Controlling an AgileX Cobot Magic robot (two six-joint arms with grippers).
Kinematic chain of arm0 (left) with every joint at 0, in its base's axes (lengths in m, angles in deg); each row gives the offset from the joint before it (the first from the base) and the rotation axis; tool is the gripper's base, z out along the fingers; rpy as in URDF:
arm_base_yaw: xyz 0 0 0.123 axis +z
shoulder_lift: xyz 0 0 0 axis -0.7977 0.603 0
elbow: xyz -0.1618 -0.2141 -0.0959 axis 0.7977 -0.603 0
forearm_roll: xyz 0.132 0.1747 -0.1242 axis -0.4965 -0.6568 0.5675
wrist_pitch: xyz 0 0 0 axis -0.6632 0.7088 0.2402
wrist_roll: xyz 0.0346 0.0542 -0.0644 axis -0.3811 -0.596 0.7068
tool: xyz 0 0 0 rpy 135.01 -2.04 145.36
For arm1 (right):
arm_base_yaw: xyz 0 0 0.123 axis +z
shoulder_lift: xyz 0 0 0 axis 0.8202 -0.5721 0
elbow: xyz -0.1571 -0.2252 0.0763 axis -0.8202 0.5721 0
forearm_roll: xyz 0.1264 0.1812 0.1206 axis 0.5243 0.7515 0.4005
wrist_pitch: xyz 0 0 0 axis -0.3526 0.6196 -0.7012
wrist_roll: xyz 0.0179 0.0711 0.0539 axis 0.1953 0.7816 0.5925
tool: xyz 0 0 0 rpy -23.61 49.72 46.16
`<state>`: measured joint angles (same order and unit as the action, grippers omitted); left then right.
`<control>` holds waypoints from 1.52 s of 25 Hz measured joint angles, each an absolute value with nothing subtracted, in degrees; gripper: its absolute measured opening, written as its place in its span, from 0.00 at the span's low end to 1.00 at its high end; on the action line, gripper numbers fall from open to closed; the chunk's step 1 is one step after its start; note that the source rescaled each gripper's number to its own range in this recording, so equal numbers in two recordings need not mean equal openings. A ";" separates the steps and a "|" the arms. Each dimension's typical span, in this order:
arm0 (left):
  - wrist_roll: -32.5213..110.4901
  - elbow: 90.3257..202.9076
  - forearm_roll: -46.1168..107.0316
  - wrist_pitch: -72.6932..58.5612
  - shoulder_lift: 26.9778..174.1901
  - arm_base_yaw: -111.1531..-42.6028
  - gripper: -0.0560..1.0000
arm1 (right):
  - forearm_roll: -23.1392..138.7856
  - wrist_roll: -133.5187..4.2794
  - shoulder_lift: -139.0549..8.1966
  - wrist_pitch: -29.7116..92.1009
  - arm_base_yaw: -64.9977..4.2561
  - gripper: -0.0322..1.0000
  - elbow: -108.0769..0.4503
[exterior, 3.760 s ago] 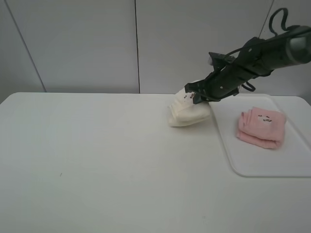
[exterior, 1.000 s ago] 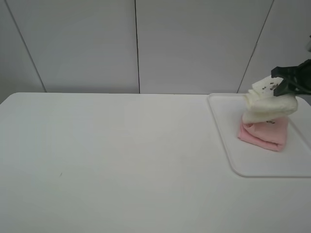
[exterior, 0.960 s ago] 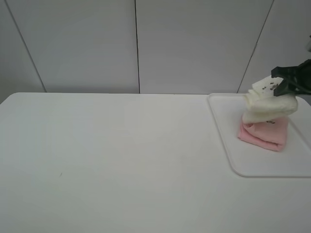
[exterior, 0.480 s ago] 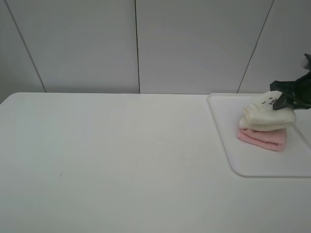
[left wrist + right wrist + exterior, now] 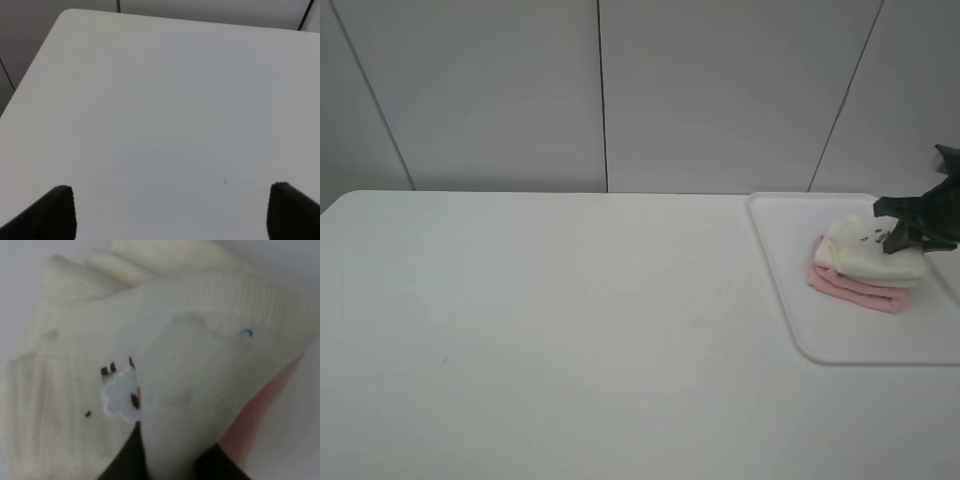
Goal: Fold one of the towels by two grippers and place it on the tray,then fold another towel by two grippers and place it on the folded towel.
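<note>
A folded cream towel [image 5: 865, 256] lies on a folded pink towel [image 5: 855, 290] on the white tray [image 5: 840, 335] at the right of the table. My right gripper [image 5: 895, 238] reaches in from the right edge and is shut on the cream towel's right end. In the right wrist view the cream towel [image 5: 150, 340] fills the frame, a fold of it is pinched in the right gripper [image 5: 172, 462], and the pink towel [image 5: 255, 415] shows below it. My left gripper [image 5: 175, 215] is open and empty over bare table; it is out of the exterior view.
The white table [image 5: 570, 330] stretches left of the tray, with its rounded far-left corner [image 5: 65, 15] in the left wrist view. A grey panelled wall [image 5: 600, 90] stands behind the table. The tray reaches the right edge of the exterior view.
My right gripper carried the cream towel from the table to the tray and lowered it onto the pink towel. The stack now sits flatter than half a second ago.
</note>
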<state>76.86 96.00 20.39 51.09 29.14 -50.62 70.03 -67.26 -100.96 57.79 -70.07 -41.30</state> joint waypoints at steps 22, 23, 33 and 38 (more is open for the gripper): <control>76.86 96.00 20.39 51.09 29.14 -50.62 0.94 | 73.99 -65.98 -101.53 56.52 -70.07 0.81 -41.30; 76.86 96.00 20.39 51.09 29.14 -50.62 0.94 | 74.06 -65.98 -100.94 56.36 -70.07 0.81 -41.30; 76.86 96.00 20.39 51.09 29.14 -50.62 0.94 | 74.01 -65.98 -93.77 55.46 -70.07 0.81 -41.30; 76.86 96.00 20.39 51.09 29.14 -50.62 0.94 | 74.18 -65.98 -91.52 56.41 -69.74 0.81 -41.30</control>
